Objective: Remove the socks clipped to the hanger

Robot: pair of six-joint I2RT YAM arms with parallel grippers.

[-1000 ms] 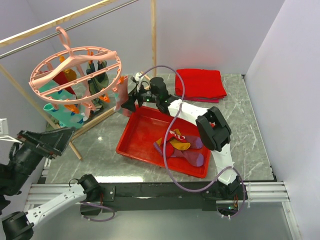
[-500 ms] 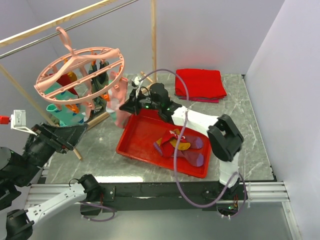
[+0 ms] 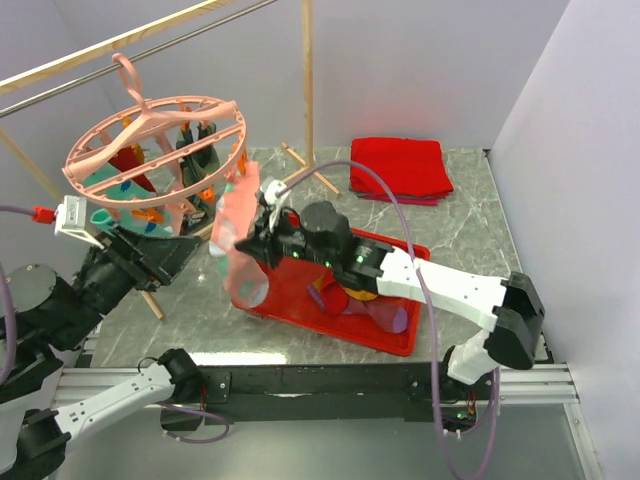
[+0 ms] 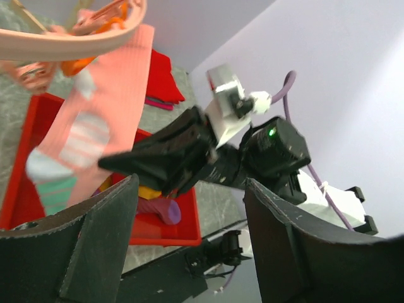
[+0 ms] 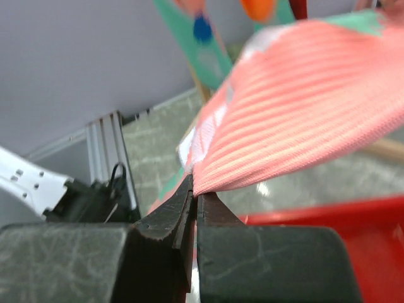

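The round pink hanger (image 3: 150,135) hangs by its hook from the bar at the back left, with teal, maroon and dark green socks (image 3: 130,185) clipped under it. My right gripper (image 3: 262,238) (image 5: 196,186) is shut on the lower part of a pink striped sock (image 3: 238,245) (image 5: 303,107) (image 4: 107,107). That sock stretches taut up to the hanger's rim (image 4: 76,44). My left gripper (image 3: 165,255) (image 4: 189,189) stands open and empty, below the hanger's near side and left of the pink sock.
A red tray (image 3: 400,345) on the marble table holds purple and yellow socks (image 3: 370,295). A folded red cloth (image 3: 400,165) lies at the back. The wooden rack's metal bar (image 3: 140,48) and upright post (image 3: 308,70) stand behind the hanger.
My right gripper shut on the pink sock and drew it toward the near left, over the tray's left edge. The hanger rocked. My left gripper moved closer to the hanger.
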